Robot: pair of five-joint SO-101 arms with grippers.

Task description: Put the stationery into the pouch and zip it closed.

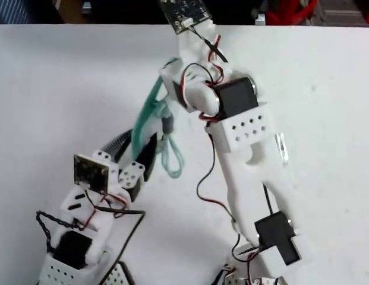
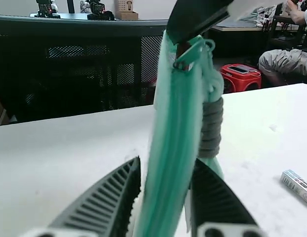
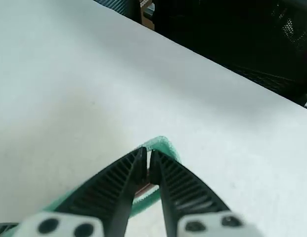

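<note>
High view records a plain white table (image 1: 53, 89) carrying both arms, with a slim teal fabric zip pouch (image 1: 145, 116) held off the surface between them. The left gripper (image 2: 165, 165) has its ribbed black jaws closed onto the lower body of the pouch, one on each face. The right gripper (image 3: 147, 155) stands at the opposite, upper end with its jaws pressed almost together, pinching what appears to be the small zip pull (image 2: 185, 59). In the left wrist view the pouch stands near upright with the zip line running up its near edge. A grey ribbed band (image 2: 211, 126) is wound round the far side of the pouch, and a thin teal carry loop (image 1: 172, 157) hangs below it. A small white stick-shaped item with print (image 2: 296, 183) lies on the table, well apart from the pouch. It is probably stationery not yet loaded. Assessment: the pouch is light, soft and limp, and will fold or twist unless kept taut between two holds. Best purchase is on the flat body just beside the zip, with the pull taken separately. The pull is small and likely to slip.
</note>
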